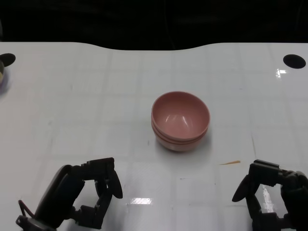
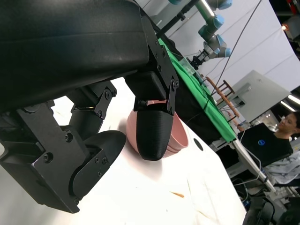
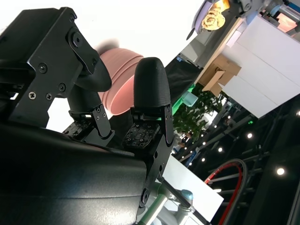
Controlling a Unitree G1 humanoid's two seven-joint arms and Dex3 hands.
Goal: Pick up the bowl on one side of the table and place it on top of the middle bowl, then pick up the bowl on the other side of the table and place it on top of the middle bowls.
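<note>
A stack of pink bowls (image 1: 180, 121) stands near the middle of the white table (image 1: 96, 96), nested one in another. My left hand (image 1: 94, 192) hovers low at the near left, fingers apart and holding nothing. My right hand (image 1: 272, 195) sits at the near right, also empty with fingers apart. Both hands are well short of the stack. In the left wrist view the pink bowls (image 2: 178, 133) show beyond my fingers (image 2: 154, 136). The right wrist view shows the bowls (image 3: 119, 79) behind my fingers (image 3: 151, 86).
A black round hole (image 1: 294, 61) lies at the table's far right corner and another (image 1: 7, 59) at the far left, beside a small object (image 1: 2, 72) at the left edge. A small orange streak (image 1: 231, 162) marks the table. A person (image 2: 286, 140) sits beyond the table.
</note>
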